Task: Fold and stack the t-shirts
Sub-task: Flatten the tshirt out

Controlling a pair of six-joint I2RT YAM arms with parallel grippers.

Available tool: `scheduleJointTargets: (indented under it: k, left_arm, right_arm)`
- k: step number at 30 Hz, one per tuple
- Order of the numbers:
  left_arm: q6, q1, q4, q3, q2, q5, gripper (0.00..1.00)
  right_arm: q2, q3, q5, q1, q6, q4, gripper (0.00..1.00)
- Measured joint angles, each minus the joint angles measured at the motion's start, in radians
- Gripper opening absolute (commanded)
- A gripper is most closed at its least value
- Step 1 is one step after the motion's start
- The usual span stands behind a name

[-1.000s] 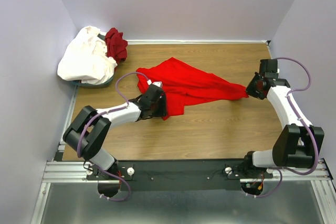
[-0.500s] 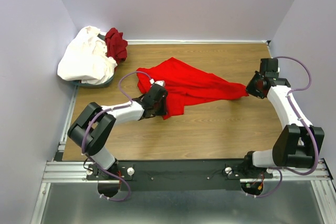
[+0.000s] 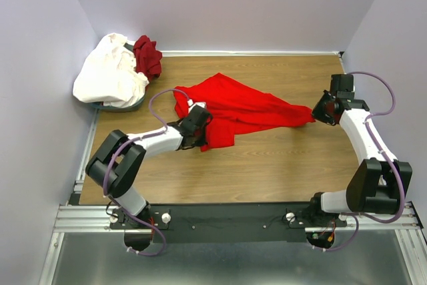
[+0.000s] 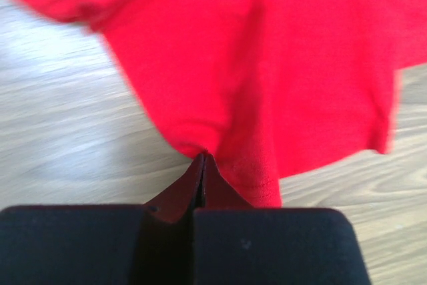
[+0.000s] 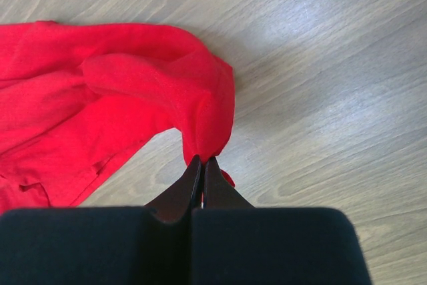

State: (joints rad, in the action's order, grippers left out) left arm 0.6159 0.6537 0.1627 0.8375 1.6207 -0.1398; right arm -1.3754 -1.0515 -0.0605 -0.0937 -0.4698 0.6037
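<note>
The bright red t-shirt [image 3: 240,108] lies crumpled across the middle of the wooden table. My left gripper [image 3: 201,127] is shut on its near left hem; in the left wrist view the red t-shirt [image 4: 267,65] fans away from my left gripper [image 4: 203,159], whose jaws pinch the cloth edge. My right gripper [image 3: 316,115] is shut on the shirt's right tip. In the right wrist view the red t-shirt [image 5: 120,91] bunches into my right gripper [image 5: 202,161]. A white t-shirt [image 3: 110,75] and a maroon t-shirt [image 3: 147,55] are piled at the back left corner.
The white and maroon shirts rest on a dark round base [image 3: 120,105] at the table's back left. Lilac walls [image 3: 40,65] close in the left, back and right sides. A metal rail [image 3: 220,221] carries both arm bases along the near edge.
My left gripper has closed on the red shirt's near hem, barely moving. The right arm has held still, gripping the shirt's right tip.
</note>
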Motion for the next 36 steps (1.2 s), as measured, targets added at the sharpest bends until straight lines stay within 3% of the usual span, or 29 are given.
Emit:
scheduleJointTargets:
  k: [10,15,17,20,23,36]
  left_arm:
    - [-0.077,-0.238,0.097,0.016,-0.157,-0.049,0.0]
    - [-0.112,-0.253,0.106,0.022,-0.161,-0.048,0.02]
    - [-0.116,-0.253,0.108,0.02,-0.161,-0.046,0.14]
    - [-0.122,-0.259,0.106,0.005,-0.161,-0.038,0.46]
    - [-0.127,-0.273,0.114,-0.022,-0.161,-0.034,0.57]
    - [-0.135,-0.327,0.101,-0.066,-0.161,-0.029,0.55]
  right_arm:
    - [0.017,0.028,0.026,0.0,0.0,-0.004,0.01]
    - [0.018,0.041,0.031,0.0,0.0,-0.004,0.01]
    - [0.018,0.043,0.042,0.0,-0.001,-0.004,0.01]
    - [0.021,0.046,0.058,0.0,-0.001,-0.004,0.0]
    - [0.022,0.047,0.067,0.0,-0.001,-0.004,0.01]
    - [0.029,0.066,0.088,0.0,-0.001,-0.006,0.01]
